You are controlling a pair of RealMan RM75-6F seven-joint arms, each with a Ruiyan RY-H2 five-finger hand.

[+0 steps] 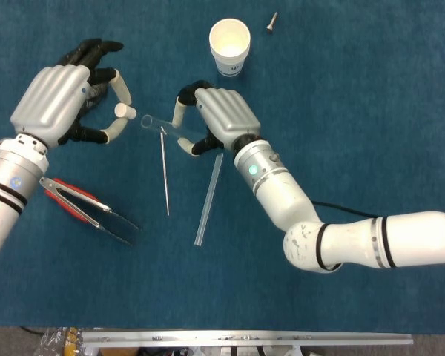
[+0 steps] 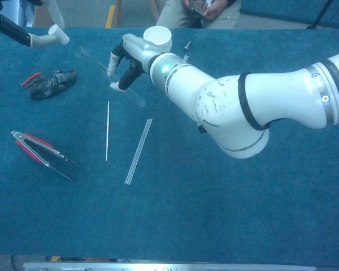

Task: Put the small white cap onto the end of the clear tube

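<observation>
So the right robot hand (image 1: 216, 119) has the clear tube (image 1: 165, 127) pinched up off the bench (image 1: 371, 96), fingers curled around the rear half of it, with the open end sticking out toward the upper left of the head view. The left robot hand (image 1: 63, 100) sits over in the upper left, its other fingers loosely spread, with the small white cap (image 1: 123, 111) pinched at its fingertips. Cap and tube mouth are just beside each other but not touching yet, near enough lined up from above. In the chest view the tube (image 2: 96, 63) runs at a slant and the cap (image 2: 57, 33) sits higher and further left, so I'd guess there's still some height to sort out. My take on handling: that tube looks thin-walled, stiff and super light, probably slick plastic or glass, so it could slide or twist in the grip once the cap pushes on it. Holding it closer to the open end would stop the tip wandering. The cap is tiny and light, easy to pop out of a pinch if it goes on crooked. Other stuff lying around: a thin rod (image 1: 165, 170), a flat clear strip (image 1: 208, 199), red-handled tongs (image 1: 85, 209), a paper cup (image 1: 230, 44), a screw (image 1: 271, 21) and a dark glove (image 2: 48, 83).
</observation>
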